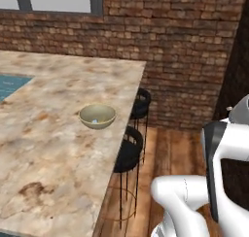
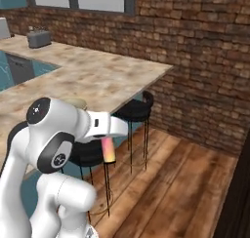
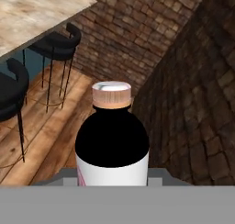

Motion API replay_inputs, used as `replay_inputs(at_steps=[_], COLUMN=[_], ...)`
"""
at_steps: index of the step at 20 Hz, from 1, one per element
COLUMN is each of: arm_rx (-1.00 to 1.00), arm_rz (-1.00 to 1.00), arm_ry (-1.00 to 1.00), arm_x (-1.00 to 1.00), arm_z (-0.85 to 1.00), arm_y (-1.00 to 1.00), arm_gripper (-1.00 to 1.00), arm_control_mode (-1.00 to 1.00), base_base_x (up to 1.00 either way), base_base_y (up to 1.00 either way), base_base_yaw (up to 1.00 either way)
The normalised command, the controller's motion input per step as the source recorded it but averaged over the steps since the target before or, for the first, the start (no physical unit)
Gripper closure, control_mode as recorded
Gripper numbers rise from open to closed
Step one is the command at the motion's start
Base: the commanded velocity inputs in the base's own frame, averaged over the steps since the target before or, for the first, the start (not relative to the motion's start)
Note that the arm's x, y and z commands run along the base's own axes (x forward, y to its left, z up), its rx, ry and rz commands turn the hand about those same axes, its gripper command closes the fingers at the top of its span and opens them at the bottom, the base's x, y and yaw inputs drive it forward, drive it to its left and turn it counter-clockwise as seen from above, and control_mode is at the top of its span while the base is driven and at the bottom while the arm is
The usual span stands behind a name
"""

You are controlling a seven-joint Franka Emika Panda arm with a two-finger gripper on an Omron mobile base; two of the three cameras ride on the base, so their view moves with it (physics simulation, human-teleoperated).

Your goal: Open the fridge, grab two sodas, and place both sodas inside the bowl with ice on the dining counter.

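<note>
The gripper (image 3: 113,184) was closed on a dark soda bottle (image 3: 112,140), held above the wooden floor (image 2: 171,193) beside two black stools (image 1: 132,143). Beyond them ran the beige mottled worktop (image 1: 53,148), its bowl with ice (image 1: 97,116) near the stool-side edge. A brick wall (image 1: 185,51) stood behind.

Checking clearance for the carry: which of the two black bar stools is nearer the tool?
The nearer stool, the one closer to the robot base. In the right base view the tool with its soda overlaps it; the far stool stands toward the brick wall.
</note>
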Motion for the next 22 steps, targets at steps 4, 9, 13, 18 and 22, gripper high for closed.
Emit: replay_inputs(at_steps=[4, 9, 13, 18, 22], arm_rx=[0.00, 0.00, 0.00, 0.00, 0.00], arm_rz=[0.00, 0.00, 0.00, 0.00, 0.00], arm_ry=[0.00, 0.00, 0.00, 0.00, 0.00], arm_x=[0.00, 0.00, 0.00, 0.00, 0.00], arm_z=[0.00, 0.00, 0.00, 0.00, 0.00], arm_y=[0.00, 0.00, 0.00, 0.00, 0.00], arm_gripper=[1.00, 1.00, 1.00, 1.00, 1.00], arm_control_mode=[1.00, 1.00, 1.00, 1.00, 1.00], base_base_x=[0.67, 0.58, 0.46, 0.23, 0.31], base_base_y=[-0.35, -0.47, -0.35, -0.29, -0.11], base_base_yaw=[0.46, 0.47, 0.52, 0.56, 0.63])
